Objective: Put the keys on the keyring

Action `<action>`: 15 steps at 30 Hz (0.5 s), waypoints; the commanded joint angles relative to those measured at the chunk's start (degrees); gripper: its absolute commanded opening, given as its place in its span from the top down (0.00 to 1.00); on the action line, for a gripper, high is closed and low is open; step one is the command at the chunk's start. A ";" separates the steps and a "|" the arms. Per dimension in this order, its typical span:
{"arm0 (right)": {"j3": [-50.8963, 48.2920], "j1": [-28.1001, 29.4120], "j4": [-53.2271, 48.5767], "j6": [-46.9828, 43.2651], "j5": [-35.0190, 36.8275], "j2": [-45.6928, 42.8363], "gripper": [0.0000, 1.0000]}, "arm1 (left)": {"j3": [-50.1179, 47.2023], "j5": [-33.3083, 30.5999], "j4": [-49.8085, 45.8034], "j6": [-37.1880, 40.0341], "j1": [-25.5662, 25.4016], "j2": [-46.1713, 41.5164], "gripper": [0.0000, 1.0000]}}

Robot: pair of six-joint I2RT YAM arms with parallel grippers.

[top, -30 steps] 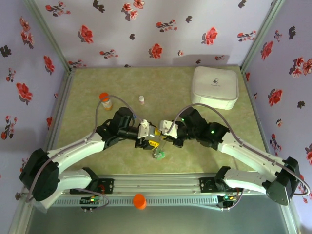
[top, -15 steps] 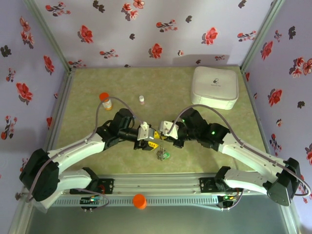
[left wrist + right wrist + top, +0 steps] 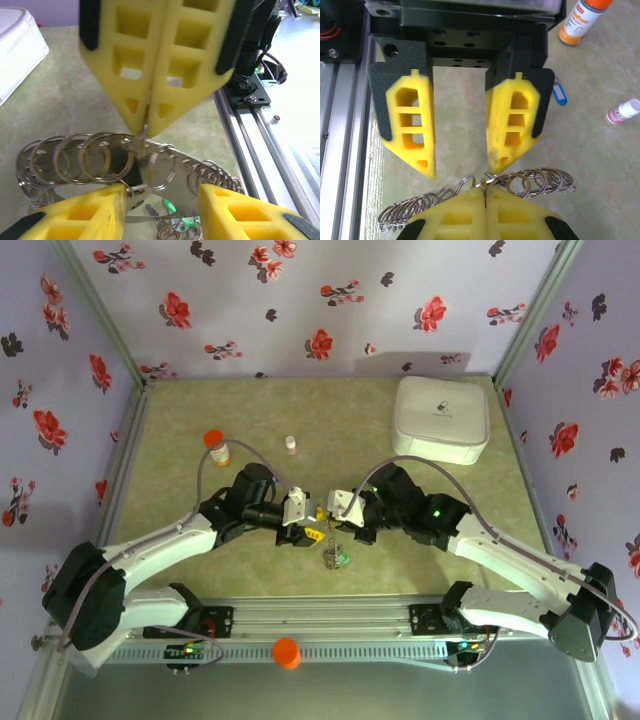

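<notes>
I kept the right gripper [image 3: 145, 127] with its jaws pressed together, pinching a thin metal edge of the keyring [image 3: 535, 181]. The keyring hung between the two arms, well above the table [image 3: 350, 410] near its front middle. The left gripper [image 3: 161, 192] faced it with jaws spread, one finger to each side of the coiled rings, holding nothing. Over the last second I had narrowed those jaws slightly. The keys [image 3: 336, 558], one with a green head [image 3: 176, 220], dangled below the keyring and had drifted a little toward the right arm. I could not tell whether every key was already threaded. I judged that the left gripper was lined up to close for a second hold, with threading not yet confirmed.
</notes>
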 commanded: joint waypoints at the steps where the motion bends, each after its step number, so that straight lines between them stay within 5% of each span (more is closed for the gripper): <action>1: -0.07 0.42 3.62 0.75 1.88 -0.52 1.00 | -0.55 3.06 1.49 -1.61 -0.72 0.47 0.59; 15: 0.67 0.41 4.14 3.67 5.86 1.68 1.00 | -3.63 1.29 6.97 -4.34 -2.21 -1.88 0.61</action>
